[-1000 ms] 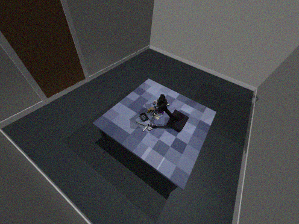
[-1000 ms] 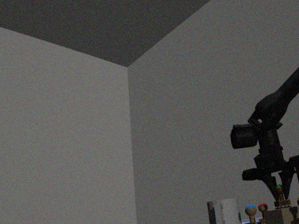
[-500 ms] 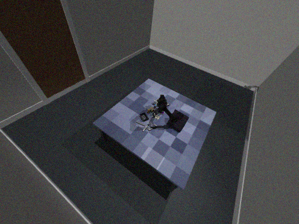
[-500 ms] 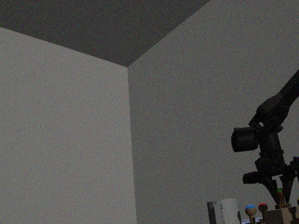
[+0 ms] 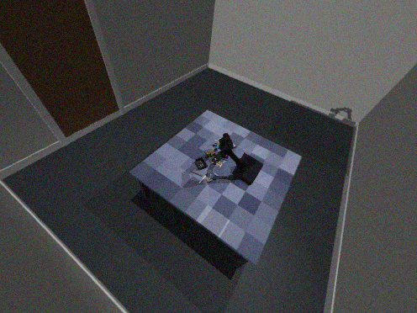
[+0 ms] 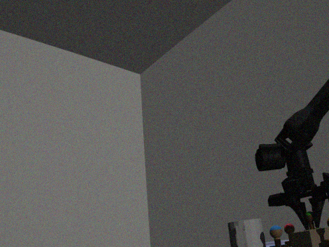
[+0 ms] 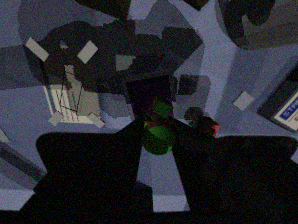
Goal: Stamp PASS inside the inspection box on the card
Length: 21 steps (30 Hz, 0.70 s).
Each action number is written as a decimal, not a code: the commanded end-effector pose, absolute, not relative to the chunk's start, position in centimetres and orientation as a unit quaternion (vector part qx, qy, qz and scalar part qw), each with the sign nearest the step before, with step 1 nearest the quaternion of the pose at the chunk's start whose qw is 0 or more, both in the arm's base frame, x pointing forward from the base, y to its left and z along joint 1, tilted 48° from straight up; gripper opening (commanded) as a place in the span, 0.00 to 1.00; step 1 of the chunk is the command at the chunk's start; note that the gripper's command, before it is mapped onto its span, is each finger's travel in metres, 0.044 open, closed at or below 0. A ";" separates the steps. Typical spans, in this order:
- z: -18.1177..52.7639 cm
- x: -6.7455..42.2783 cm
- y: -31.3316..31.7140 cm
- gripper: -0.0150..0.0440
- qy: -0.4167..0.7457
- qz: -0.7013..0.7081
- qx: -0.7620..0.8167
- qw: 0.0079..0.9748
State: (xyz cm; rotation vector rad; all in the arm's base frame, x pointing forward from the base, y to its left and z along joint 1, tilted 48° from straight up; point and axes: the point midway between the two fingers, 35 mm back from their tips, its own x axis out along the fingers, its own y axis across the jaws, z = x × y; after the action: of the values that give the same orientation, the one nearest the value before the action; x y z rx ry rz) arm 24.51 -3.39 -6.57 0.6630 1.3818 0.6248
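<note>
Jaws of the gripper [image 7: 159, 131] are clamped on the green-knobbed stamp [image 7: 159, 136], which hangs over a dark square, probably the pad [image 7: 150, 92]. To ink well, I would lower it straight and level, press once, lift without sliding. The card [image 7: 67, 97] lies to the left under heavy shadow; its box is hard to make out. A red-knobbed stamp [image 7: 212, 129] sits just right. From the exterior view the bench is cut off; in the top view everything is too small.

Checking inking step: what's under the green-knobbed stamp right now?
Wrist view: the green-knobbed stamp, held in the gripper, hangs over a dark purple rectangle, likely the pad. The stamp body hides any contact between them.
</note>
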 end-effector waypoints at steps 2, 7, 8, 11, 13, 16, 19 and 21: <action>-6.8 24.5 -3.0 0.25 0.615 0.278 0.299 0.675; -6.8 24.5 -3.0 0.25 0.615 0.278 0.300 0.675; -6.8 24.5 -3.0 0.25 0.615 0.278 0.300 0.675; -6.9 24.5 -2.9 0.25 0.614 0.280 0.298 0.675; -6.9 24.5 -2.9 0.25 0.614 0.280 0.297 0.676; -7.0 24.5 -2.8 0.25 0.614 0.280 0.297 0.676; -7.0 24.5 -2.8 0.25 0.614 0.280 0.297 0.676; -7.0 24.5 -2.8 0.25 0.614 0.280 0.297 0.676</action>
State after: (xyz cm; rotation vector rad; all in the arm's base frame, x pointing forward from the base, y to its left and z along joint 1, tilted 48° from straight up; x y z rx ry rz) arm 24.45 -2.89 -6.98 0.6598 1.3816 0.6317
